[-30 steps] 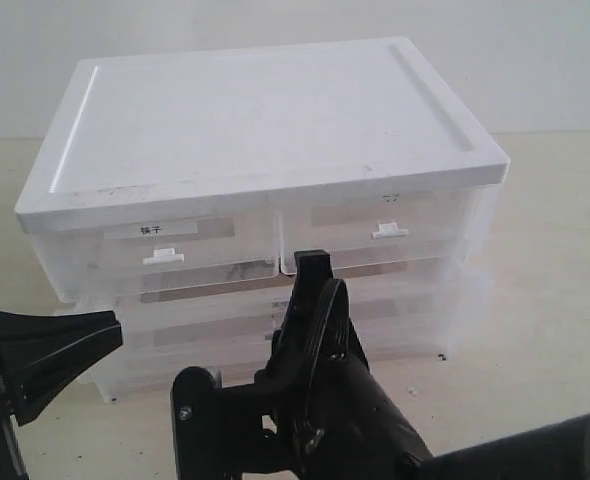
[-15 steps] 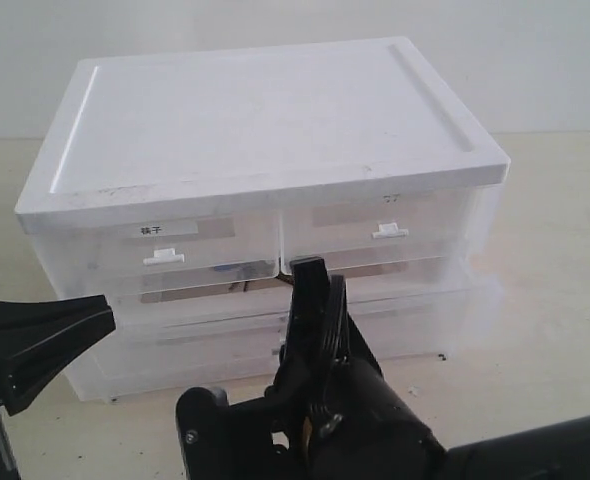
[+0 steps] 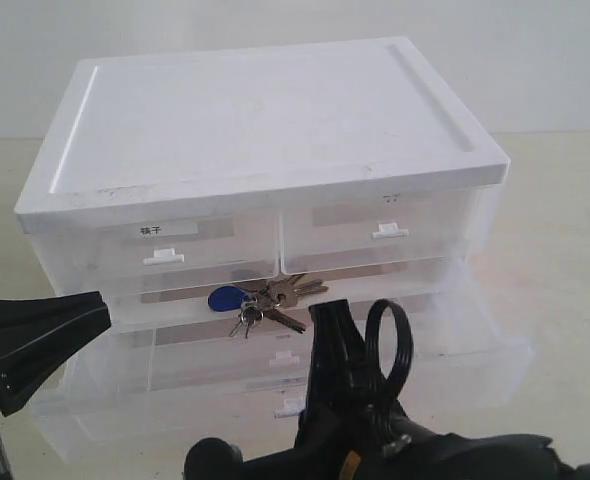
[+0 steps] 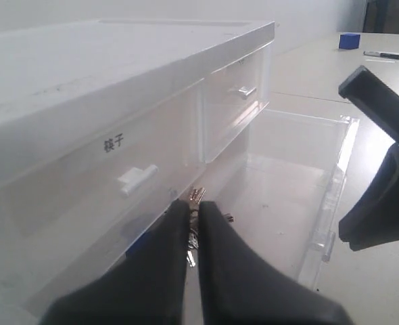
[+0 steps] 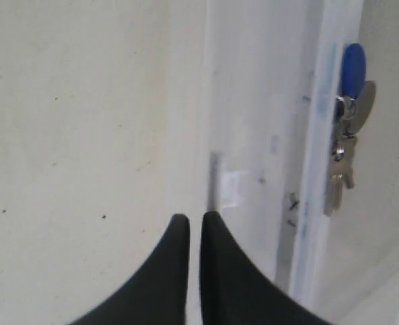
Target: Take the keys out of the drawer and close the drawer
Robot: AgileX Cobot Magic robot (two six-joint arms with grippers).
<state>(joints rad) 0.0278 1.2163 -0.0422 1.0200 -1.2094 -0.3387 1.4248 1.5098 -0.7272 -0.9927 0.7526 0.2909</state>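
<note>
Left gripper [image 4: 189, 205]: at the near-left corner of the tabletop, mostly cut off in the exterior view. In the left wrist view its jaws are almost together, with only a thin slit between them and nothing held.
Cabinet [image 3: 265, 120]: white-topped with clear drawers, standing toward the far edge of the tabletop. The upper-left drawer has a small label [image 3: 154, 229] whose characters are too small to read with certainty.
Keys [image 3: 265, 299]: lying loose at the back of the open drawer, just in front of the cabinet face and left of the middle. The blue fob [image 3: 225, 298] is on their left. The grey tag [image 5: 366, 101] shows only in the right wrist view. In the left wrist view the black fingers hide most of the bunch.
Right gripper [image 5: 189, 218]: near the middle of the near edge, in front of the drawer and apart from the keys. Its jaws are nearly closed on nothing, and the arm behind is cropped.
Drawer [image 3: 500, 350]: wide and clear, standing open toward the near edge. Its see-through walls make the front hard to trace, and it is unclear which level each of the two small handles belongs to.
</note>
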